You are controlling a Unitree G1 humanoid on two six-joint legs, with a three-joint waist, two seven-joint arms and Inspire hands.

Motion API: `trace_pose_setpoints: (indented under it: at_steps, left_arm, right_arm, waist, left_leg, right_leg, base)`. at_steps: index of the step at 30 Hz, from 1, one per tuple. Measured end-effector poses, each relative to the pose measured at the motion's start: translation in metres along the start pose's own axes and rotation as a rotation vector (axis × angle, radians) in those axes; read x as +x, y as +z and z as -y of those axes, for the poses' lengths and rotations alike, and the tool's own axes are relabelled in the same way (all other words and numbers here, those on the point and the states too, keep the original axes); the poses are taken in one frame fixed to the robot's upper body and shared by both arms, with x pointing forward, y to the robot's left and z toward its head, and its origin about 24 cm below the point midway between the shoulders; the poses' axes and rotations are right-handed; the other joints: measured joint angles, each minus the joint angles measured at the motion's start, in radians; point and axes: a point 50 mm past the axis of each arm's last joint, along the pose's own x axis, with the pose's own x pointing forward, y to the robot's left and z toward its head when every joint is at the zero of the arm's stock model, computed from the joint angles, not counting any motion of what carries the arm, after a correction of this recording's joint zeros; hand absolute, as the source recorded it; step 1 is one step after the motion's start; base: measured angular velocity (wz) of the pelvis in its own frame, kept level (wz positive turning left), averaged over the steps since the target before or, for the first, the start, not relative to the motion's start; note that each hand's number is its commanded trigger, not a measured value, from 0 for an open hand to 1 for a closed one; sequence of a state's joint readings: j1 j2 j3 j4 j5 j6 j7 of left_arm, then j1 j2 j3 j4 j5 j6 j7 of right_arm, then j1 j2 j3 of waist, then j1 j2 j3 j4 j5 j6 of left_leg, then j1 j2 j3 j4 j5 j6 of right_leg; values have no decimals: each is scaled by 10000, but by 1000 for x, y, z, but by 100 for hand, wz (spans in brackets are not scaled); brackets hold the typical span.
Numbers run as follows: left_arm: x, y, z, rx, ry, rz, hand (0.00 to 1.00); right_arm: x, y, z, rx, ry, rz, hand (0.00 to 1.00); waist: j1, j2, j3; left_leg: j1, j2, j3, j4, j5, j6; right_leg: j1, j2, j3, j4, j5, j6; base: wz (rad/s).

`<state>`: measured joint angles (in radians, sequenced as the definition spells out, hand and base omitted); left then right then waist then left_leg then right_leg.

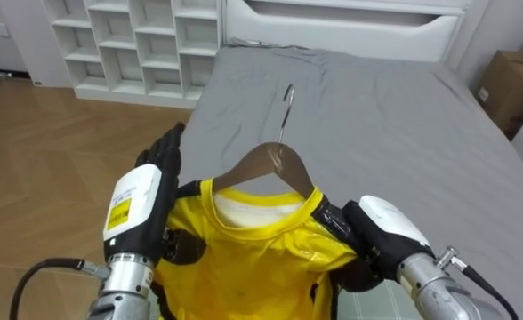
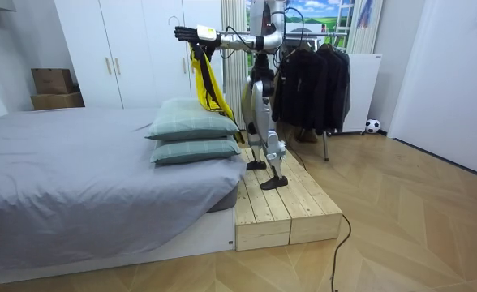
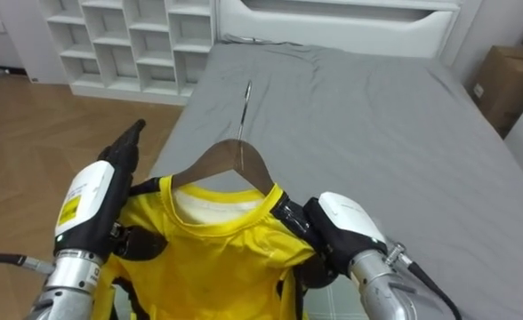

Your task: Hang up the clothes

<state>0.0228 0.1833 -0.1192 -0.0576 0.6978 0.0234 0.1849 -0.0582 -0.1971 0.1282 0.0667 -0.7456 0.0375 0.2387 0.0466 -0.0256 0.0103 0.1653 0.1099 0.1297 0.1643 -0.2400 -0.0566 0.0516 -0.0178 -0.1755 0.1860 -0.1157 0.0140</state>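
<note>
A yellow shirt [image 1: 253,258] hangs on a wooden hanger [image 1: 275,164] whose metal hook [image 1: 287,107] points away from me over the grey bed [image 1: 395,116]. My left hand [image 1: 150,191] lies flat against the shirt's left shoulder, fingers straight and pointing forward. My right hand [image 1: 377,227] grips the shirt's right shoulder with its dark fingers curled over the cloth. In the room view I stand on a wooden platform [image 2: 279,203] beside the bed, both arms stretched out, the yellow shirt [image 2: 206,77] dangling below the left hand [image 2: 186,33].
White cubby shelves [image 1: 137,44] and a headboard stand beyond the bed, a cardboard box [image 1: 510,84] to its right. In the room view a rack of dark clothes [image 2: 315,77] is behind me; two green pillows [image 2: 194,134] lie at the bed's edge.
</note>
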Motion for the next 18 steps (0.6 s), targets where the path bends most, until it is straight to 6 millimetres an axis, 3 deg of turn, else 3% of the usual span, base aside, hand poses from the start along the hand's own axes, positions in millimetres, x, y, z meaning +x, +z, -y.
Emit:
trace_pose_setpoints:
  at_steps: [4,11,18]
  left_arm:
    - [0,0,-1,40,7,78,0]
    - [0,1,0,-366,-38,161,0]
    - [0,1,1,-391,-244,174,0]
  right_arm:
    - [-2,-5,9,22,-521,10,100]
    - [-8,-39,22,104,-1033,-1091,100]
    - [-11,-52,28,-86,-1388,-1430,100]
  waist:
    - [-163,-18,-5]
    - [-227,-237,-24]
    - [-177,-428,51]
  left_leg:
    - [30,0,37,0,0,0]
    - [120,1,44,-3,0,0]
    - [138,-3,71,-6,0,0]
  right_leg:
    - [0,3,31,12,0,0]
    - [39,5,87,39,-1,-1]
    - [20,7,112,16,0,0]
  base:
    - [-3]
    - [0]
    - [0]
